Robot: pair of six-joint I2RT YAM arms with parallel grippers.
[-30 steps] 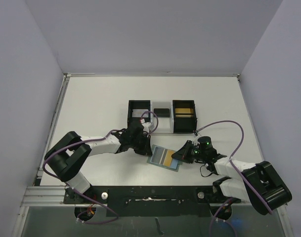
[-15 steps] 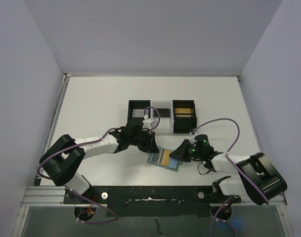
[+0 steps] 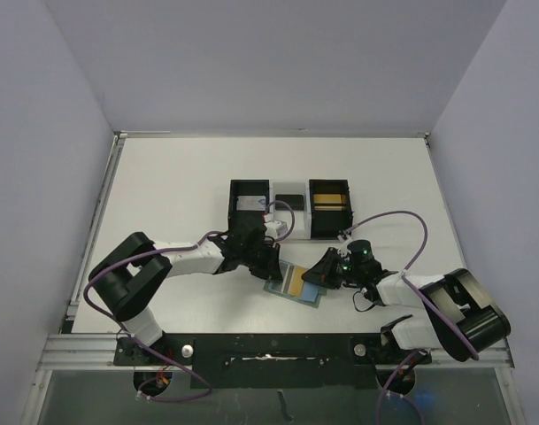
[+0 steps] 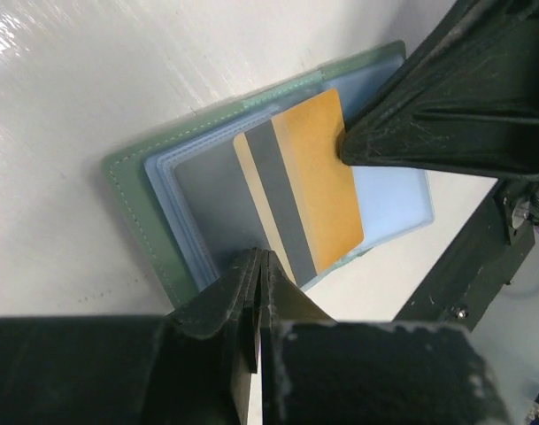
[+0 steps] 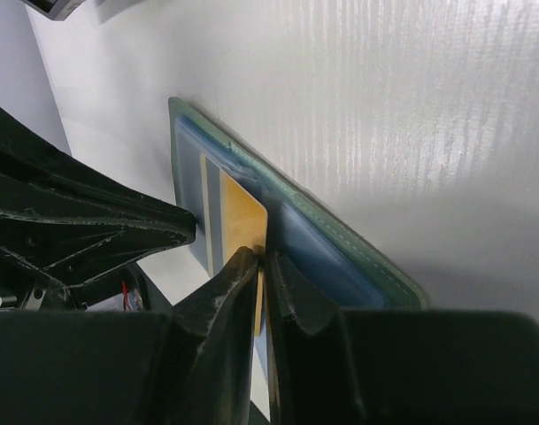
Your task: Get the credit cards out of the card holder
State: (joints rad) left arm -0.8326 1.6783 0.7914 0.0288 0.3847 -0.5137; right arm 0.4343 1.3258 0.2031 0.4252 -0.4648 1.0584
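Currently the card holder lies open at the middle of the bench's near half, one gold card half out. The right gripper pinches that card; the left gripper is closed, empty. The tray holds three cards, one per compartment.

Open card holder on table, orange card showing, left jaws and right jaws flanking it
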